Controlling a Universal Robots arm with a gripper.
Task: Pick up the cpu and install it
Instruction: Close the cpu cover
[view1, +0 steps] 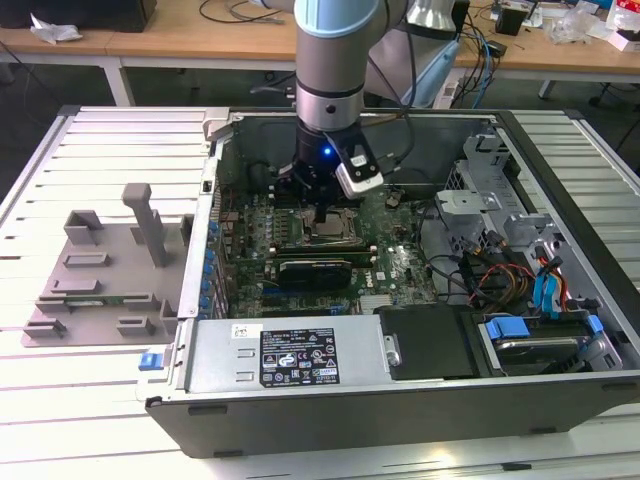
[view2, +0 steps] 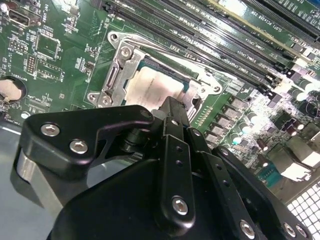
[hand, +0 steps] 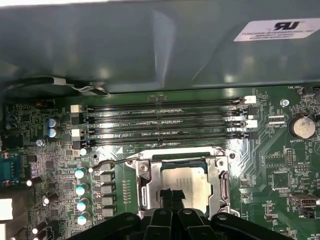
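Silver-grey cylindrical robot arm (view1: 336, 60) bearing a blue indicator light (view1: 326, 152); black metal linkage gripper (view2: 169, 105) fastened with silver screws (view2: 180, 205).

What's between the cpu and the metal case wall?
The socket frame's edge, then four memory slots, between cpu and wall, in the first wrist view.

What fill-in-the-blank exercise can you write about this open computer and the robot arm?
1. The cpu sits in a metal-framed socket on the ___ motherboard.
2. The gripper hangs inside the open computer case, right above the ___.
3. The grey tray lies outside the case, at the exterior view's ___.

Missing words: green; cpu; left.
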